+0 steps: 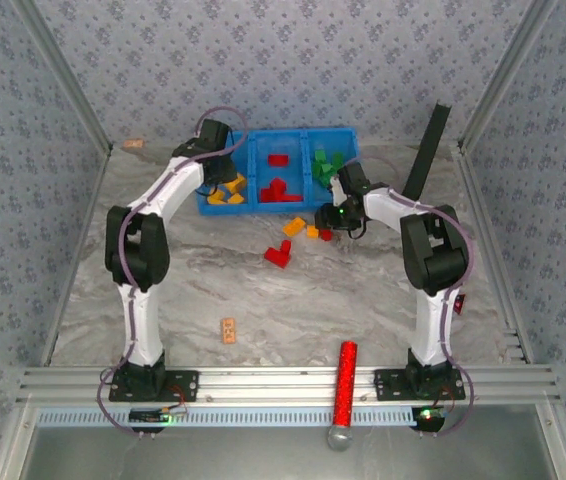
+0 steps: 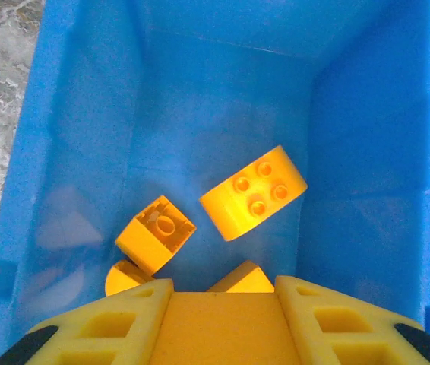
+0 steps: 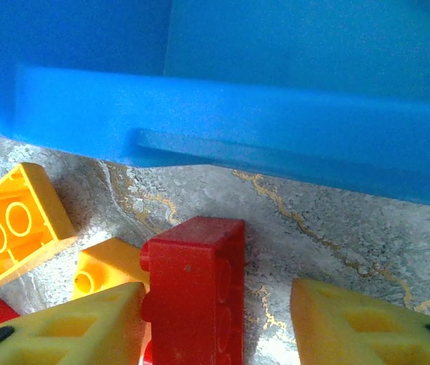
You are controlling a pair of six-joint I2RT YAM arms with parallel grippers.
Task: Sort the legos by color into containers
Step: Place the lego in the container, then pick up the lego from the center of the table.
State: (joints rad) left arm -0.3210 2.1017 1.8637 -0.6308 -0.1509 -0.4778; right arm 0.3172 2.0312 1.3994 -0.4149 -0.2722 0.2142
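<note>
Red hard-plastic studded brick (image 3: 196, 296) lies on the marbled grey bench (image 3: 336, 228), just in front of the bright blue plastic bins (image 3: 276, 114). Right claw (image 3: 219, 323) straddles it, part open: one pad touching, the other apart, no grip yet. Judgement: light, rigid, glossy so slippery; pinch the flat side walls mid-length, not the studs. Upturned yellow-orange brick (image 3: 10, 228) and small orange piece (image 3: 105, 270) crowd one side. Left claw (image 2: 222, 293) hangs over the left compartment, nearly closed on a held yellow-orange brick (image 2: 222, 334), above a round-ended yellow-orange brick (image 2: 253, 194).
</note>
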